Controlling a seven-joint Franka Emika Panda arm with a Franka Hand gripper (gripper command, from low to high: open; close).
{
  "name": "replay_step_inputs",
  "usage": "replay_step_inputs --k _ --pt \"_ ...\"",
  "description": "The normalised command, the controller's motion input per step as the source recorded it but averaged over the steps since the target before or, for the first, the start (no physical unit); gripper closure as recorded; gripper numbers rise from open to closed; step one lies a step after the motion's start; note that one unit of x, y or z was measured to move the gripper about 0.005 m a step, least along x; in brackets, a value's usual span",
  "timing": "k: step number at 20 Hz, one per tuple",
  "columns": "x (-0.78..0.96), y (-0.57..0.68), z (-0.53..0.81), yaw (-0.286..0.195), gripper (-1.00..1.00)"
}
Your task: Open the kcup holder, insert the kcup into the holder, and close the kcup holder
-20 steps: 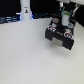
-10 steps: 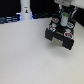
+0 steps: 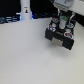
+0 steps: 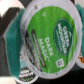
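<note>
The kcup [image 4: 50, 37] fills the wrist view, its green lid reading "Green Mountain Dark Magic" and its rim white. It sits right under the wrist, and my gripper appears shut on it, with the teal fingers showing on both sides of it. In the exterior view my gripper [image 3: 63, 20] hangs just above the black kcup holder [image 3: 59, 35] at the far right of the white table. Another pod [image 4: 22, 75] with a dark label shows below the kcup in the wrist view. I cannot tell from the blurred exterior view how far the drawer is open.
A white bottle-like object [image 3: 25, 11] stands at the back on the exterior view's left, in front of dark equipment [image 3: 10, 19]. The white table [image 3: 25, 55] spreads in front of the holder.
</note>
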Motion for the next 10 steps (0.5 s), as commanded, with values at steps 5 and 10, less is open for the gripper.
replay_step_inputs --k 5,10 --pt "-0.06 -0.11 0.07 -0.002 1.00" --pt "0.00 -0.09 0.10 -0.001 1.00"
